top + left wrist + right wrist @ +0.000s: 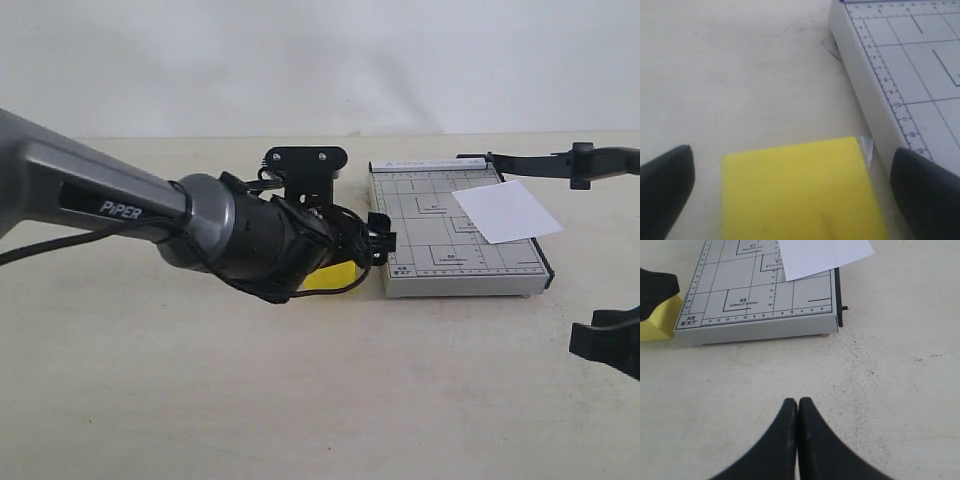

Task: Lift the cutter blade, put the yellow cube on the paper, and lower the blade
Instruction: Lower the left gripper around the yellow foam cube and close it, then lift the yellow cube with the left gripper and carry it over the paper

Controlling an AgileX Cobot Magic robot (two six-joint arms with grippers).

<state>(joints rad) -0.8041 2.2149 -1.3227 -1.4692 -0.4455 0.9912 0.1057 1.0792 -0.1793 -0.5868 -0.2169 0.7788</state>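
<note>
Left claw [795, 172]: black fingers apart, straddling the bright yellow solid cube [800, 197], not yet clamped. The cube sits on the pale desk [200, 400], just beside the grey gridded cutter base [440, 235].

Handling: close squarely on opposite faces, keeping the finger nearest the base clear of its wall.

Small white paper sheet [507, 210]: on the base, overhanging its right edge.

Long black cutter blade [530, 163]: apparently raised.

Right claw [798, 412]: fingers together, empty.
</note>
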